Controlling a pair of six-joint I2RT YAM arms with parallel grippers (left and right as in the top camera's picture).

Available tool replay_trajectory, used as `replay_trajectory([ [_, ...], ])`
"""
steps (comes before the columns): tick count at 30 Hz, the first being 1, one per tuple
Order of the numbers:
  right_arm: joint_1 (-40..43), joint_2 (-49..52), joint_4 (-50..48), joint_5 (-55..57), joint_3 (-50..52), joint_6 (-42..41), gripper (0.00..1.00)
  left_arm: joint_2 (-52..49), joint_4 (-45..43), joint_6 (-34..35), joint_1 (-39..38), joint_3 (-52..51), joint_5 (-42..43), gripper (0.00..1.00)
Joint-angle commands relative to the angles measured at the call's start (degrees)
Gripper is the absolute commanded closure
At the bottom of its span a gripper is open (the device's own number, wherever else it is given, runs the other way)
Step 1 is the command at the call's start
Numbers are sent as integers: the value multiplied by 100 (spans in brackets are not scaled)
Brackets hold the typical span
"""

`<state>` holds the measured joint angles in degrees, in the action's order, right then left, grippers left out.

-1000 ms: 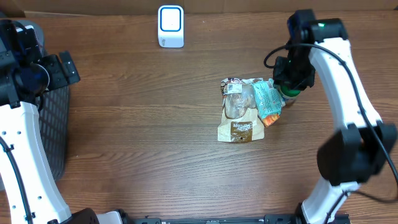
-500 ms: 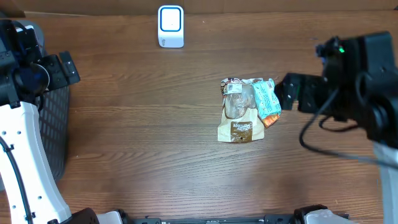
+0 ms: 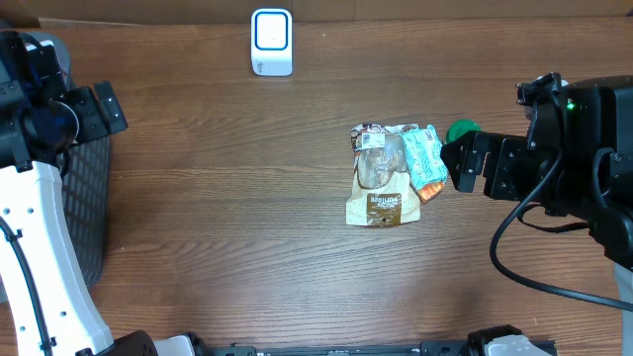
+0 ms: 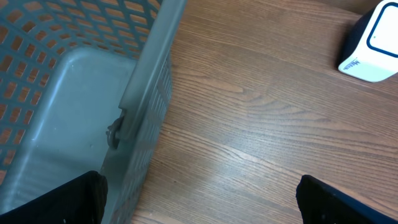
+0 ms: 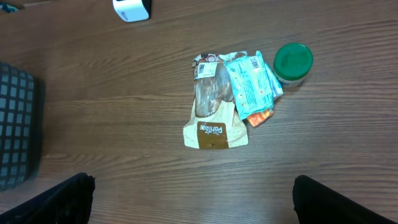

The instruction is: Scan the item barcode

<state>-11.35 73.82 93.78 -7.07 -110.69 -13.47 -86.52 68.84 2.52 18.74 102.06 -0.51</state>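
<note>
A pile of items lies right of the table's middle: a brown and clear snack bag (image 3: 379,188) (image 5: 214,118), a teal packet (image 3: 423,155) (image 5: 252,78) over an orange packet (image 5: 258,116), and a green-lidded jar (image 3: 461,130) (image 5: 293,62) standing just right of them. The white barcode scanner (image 3: 271,41) (image 5: 132,9) (image 4: 370,43) stands at the far edge. My right gripper (image 3: 463,164) (image 5: 193,190) hangs high over the table, right of the pile, open and empty. At the far left my left gripper (image 3: 99,111) (image 4: 199,193) is open and empty too, straddling the basket's rim.
A grey mesh basket (image 3: 94,208) (image 4: 68,81) (image 5: 15,124) stands at the table's left edge. Bare wood runs between the basket and the pile, and in front of the pile.
My right gripper was down on the green-lidded jar; it has opened, let go, risen and drawn back to the right. The jar stands uncovered. The left arm has not moved.
</note>
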Motion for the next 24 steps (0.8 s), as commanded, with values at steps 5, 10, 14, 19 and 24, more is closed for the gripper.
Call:
replay_trajectory([
  [5, -31, -66, -195, 232, 26, 90, 0, -4, -4, -127, -2, 118, -4, 0],
  [10, -31, -431, -970, 229, 643, 525, 0, -4, -4, -127, -2, 118, -4, 0],
  [14, -15, -1123, -2026, 232, 1746, 852, 0, -4, -4, -127, -2, 118, -4, 0],
  [19, -15, -2186, -3674, 251, 3327, 1270, 0, -4, -4, -127, -2, 118, -4, 1],
  [24, -15, -3560, -5628, 354, 5451, 1401, 0, -4, -4, -127, -2, 118, -4, 1],
])
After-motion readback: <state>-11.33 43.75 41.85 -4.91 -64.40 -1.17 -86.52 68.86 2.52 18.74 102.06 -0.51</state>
